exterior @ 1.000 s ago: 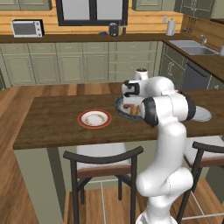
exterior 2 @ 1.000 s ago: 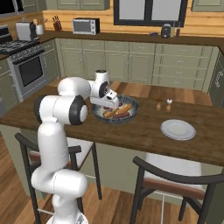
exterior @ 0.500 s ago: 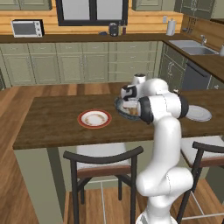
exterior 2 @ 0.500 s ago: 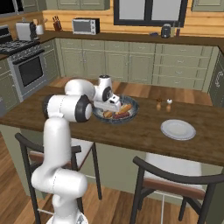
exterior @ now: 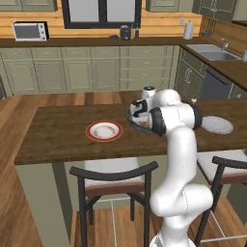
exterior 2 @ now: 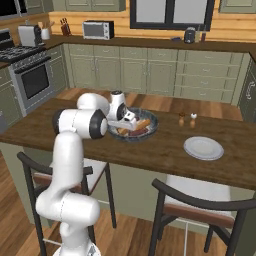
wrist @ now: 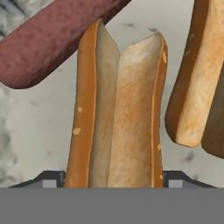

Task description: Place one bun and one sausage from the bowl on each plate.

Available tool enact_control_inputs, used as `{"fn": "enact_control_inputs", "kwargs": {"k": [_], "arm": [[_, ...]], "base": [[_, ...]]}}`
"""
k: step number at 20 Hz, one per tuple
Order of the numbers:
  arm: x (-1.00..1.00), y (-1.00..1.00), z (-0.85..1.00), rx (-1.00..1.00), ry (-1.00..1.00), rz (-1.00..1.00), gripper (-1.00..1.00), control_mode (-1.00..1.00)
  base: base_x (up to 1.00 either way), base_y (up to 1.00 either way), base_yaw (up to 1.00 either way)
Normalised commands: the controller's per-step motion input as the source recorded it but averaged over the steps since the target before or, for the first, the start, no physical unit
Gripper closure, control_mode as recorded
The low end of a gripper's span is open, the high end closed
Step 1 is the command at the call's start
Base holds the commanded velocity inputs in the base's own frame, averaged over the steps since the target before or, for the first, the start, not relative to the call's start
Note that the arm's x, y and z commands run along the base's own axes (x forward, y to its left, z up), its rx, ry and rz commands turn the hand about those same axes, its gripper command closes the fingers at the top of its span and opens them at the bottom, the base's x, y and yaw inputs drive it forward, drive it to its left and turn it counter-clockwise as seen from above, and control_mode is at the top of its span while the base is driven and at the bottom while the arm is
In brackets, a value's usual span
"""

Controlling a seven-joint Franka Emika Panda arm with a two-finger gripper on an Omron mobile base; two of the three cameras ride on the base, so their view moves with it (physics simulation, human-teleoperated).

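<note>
We had the gripper point(wrist: 114, 181) down in the bowl point(exterior 2: 151, 131), its part-open jaws straddling a split bun point(wrist: 118, 113) without clearly clamping it, because both the red-rimmed plate point(exterior: 91, 127) at left and the grey plate point(exterior 2: 203, 148) at right lay bare.

A home kitchen, rendered. Pale green cabinets point(exterior: 87, 72) run along the far wall under a wooden worktop that carries a microwave point(exterior: 30, 31). A sink point(exterior: 212, 49) sits at the far right, a gas stove point(exterior 2: 29, 67) with an oven at the far left. A dark wooden counter point(exterior: 62, 140) stands in the middle, with bar stools point(exterior: 113, 185) on its near side.
</note>
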Motion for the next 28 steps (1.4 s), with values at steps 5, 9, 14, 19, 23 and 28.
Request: {"fn": "enact_control_inputs", "kwargs": {"k": [5,9,14,19,23,28], "arm": [[-0.07,0.02,0.19,0.00,-0.05,-0.04,1.00,-1.00],[-0.96,0.13,1.00,0.00,-0.08,-0.02,1.00,-1.00],[-1.00,0.37,0.77,0.00,-0.15,0.19,1.00,-1.00],[-0.61,0.88,0.13,0.02,-0.13,0.29,1.00,-1.00],[-0.14,1.00,0.55,0.00,0.02,0.25,1.00,-1.00],[0.26,1.00,0.42,0.00,0.10,0.16,1.00,-1.00]], "base": [[0.00,0.00,0.00],[0.00,0.00,0.00],[0.00,0.00,0.00],[0.00,0.00,0.00],[0.00,0.00,0.00],[0.00,0.00,0.00]]}}
